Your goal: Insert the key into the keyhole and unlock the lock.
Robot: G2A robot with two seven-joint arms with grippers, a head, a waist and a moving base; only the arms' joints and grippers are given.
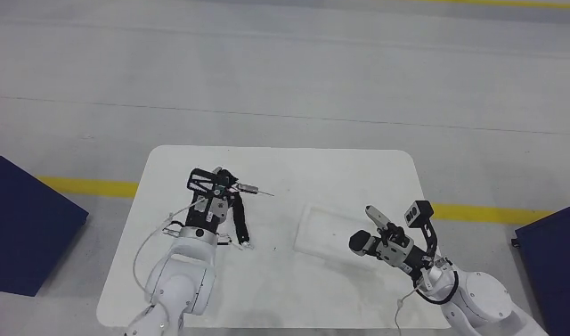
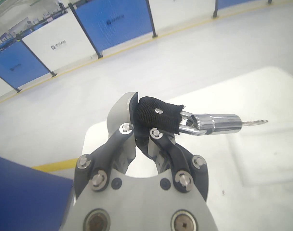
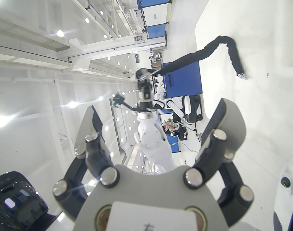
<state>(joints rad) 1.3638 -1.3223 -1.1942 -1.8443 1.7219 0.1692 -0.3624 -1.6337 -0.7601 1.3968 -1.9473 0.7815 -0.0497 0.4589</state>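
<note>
Key seated, lock already undone

Left gripper (image 2: pixel 141 121) clamps the black strap (image 2: pixel 158 117), holding the chrome lock (image 2: pixel 219 123) above the table (image 1: pixel 267 291) — its key (image 2: pixel 254 122) looks already inserted. Right gripper (image 1: pixel 367 229) hangs spread, empty, well apart — the unlocking twist seems done.

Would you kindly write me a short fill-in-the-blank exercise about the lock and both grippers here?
1. The left gripper is shut on the cable ___.
2. The right gripper is ___ and holds nothing.
3. The thin piece protruding from the chrome cylinder is the ___.
4. The black cable trails down onto the white ___.
Missing words: lock; open; key; table.
</note>
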